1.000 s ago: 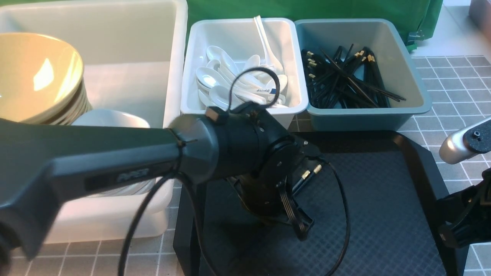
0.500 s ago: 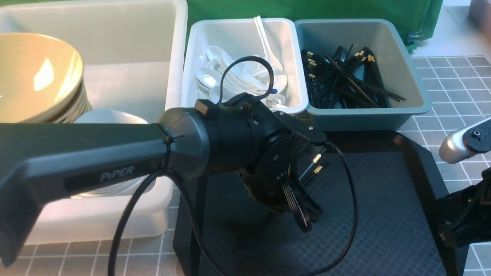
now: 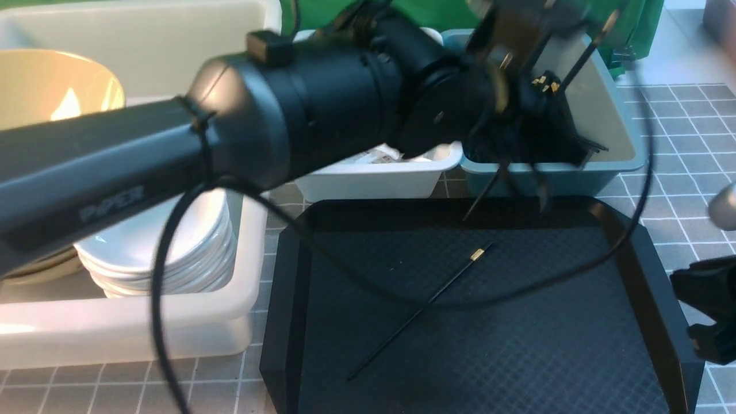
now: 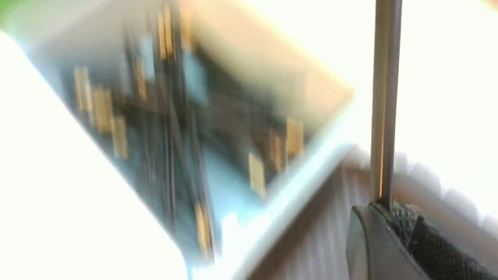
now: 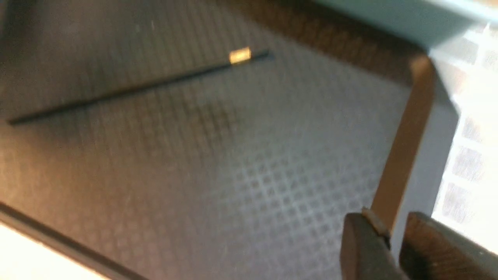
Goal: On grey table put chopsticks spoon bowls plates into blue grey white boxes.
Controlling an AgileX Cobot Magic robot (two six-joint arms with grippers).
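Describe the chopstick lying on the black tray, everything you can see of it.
The chopstick is one long, thin, straight black stick with a smooth, slightly glossy look and a small gold band just short of its thicker end. It lies flat and alone on the diamond-textured floor of the black tray, roughly mid-tray. It runs diagonally, with the banded end pointing far-right toward the boxes and the thin tip near-left. It looks intact. Only the tray touches it, and no second stick lies beside it.

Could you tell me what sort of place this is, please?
Likely a robot tableware-sorting bench: grey tiled table, teal-blue plastic bin of black chopsticks, large white plastic tub of stacked white dishes.
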